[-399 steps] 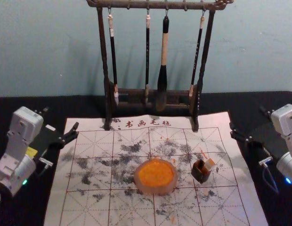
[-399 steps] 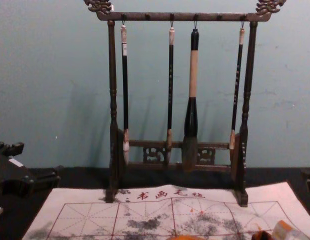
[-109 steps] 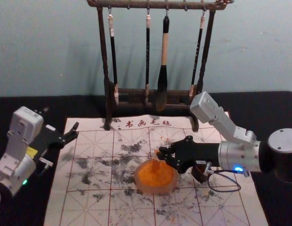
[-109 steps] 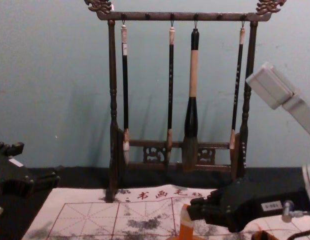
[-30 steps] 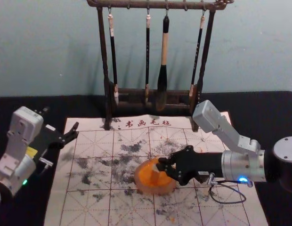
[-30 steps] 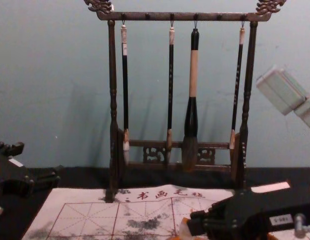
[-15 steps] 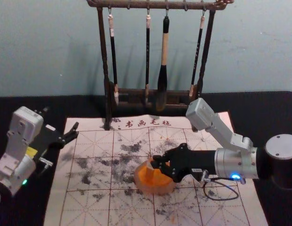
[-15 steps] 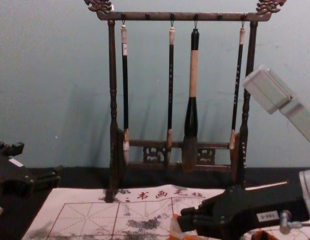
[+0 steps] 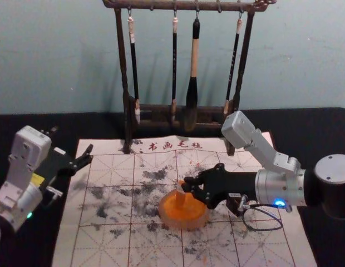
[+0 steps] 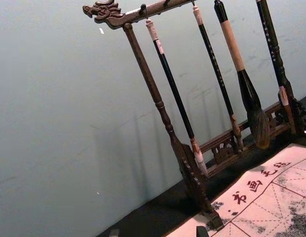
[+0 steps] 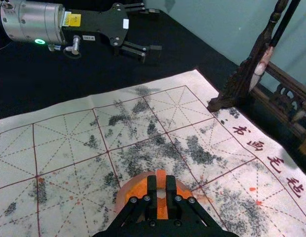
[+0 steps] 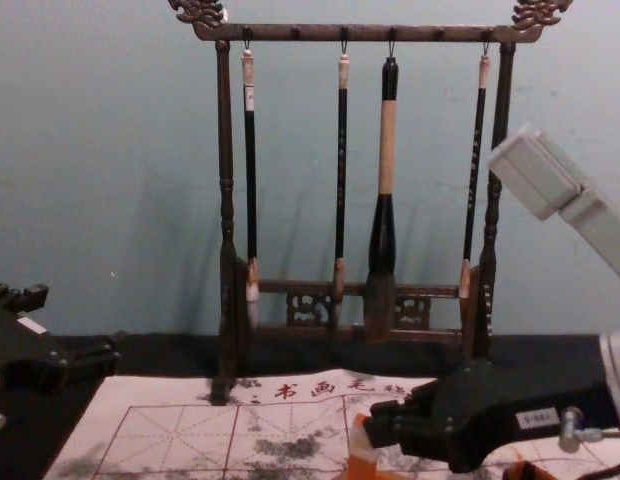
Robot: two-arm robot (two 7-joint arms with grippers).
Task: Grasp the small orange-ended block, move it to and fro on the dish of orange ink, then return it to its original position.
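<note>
Fingers (image 11: 152, 190) of the right gripper (image 11: 161, 183) are drawn in on both sides of the small block (image 9: 180, 194), pinching it near its top. Behind everything stretches a black-covered table (image 9: 306, 119), and on it stands a carved wooden rack (image 9: 183, 6) with four hanging brushes (image 9: 194, 55). In front lies a pale mat (image 9: 106, 247) with red grid lines and grey smudges. The left gripper (image 11: 156, 31) is parked beyond the mat's left edge, its fingers spread wide, holding nothing.

The right arm reaches in from the right to the round dish (image 9: 185, 225) on the mat, holding a pool of orange ink (image 9: 187, 211). Partly hidden by that arm is a dark little pot (image 9: 233, 205), just right of the dish. Smallest of all, the block stands roughly upright over the dish's far side, its lower end seemingly in the ink.

The stroking looks under way, with the return still to come. Pressing too hard could swivel the block in its high grip or push the dish along. Orange shows at the top end too (wet ink there might make it slip). A wide stroke could meet the rim, and a low-swinging cable (image 9: 262, 228) might snag the pot.
</note>
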